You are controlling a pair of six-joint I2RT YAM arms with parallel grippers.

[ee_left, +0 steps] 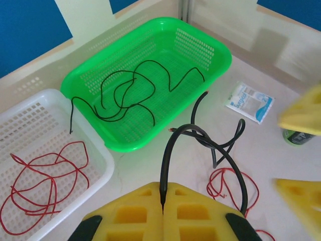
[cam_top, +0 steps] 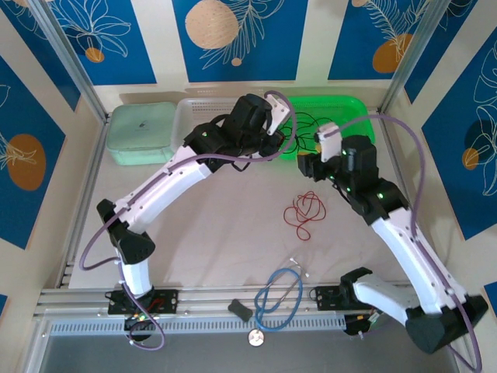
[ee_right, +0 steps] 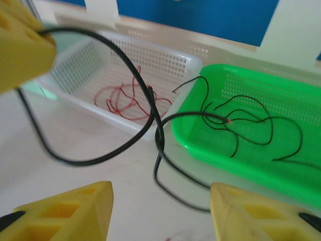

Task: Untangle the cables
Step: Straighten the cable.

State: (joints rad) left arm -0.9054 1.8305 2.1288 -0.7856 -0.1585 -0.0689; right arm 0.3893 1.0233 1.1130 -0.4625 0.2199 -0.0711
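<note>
Two end effectors hung near the baskets. The left end effector (ee_left: 163, 193) was clamped on a black cable (ee_left: 164, 163) looping above the worktop (cam_top: 217, 241); the right end effector (ee_right: 160, 198) stood with fingers apart near that loop. Other black cables (ee_left: 131, 86) lay in the green basket (ee_left: 221, 56), red cables (ee_left: 50, 182) in the white basket (ee_left: 103, 153), and one red cable (cam_top: 304, 211) on the worktop.

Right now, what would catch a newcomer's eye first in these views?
The left gripper pinching a looping black cable in front of the bright green basket, which holds more black cables. Beside it, the white basket holds red cables, and the right gripper stands open.
</note>
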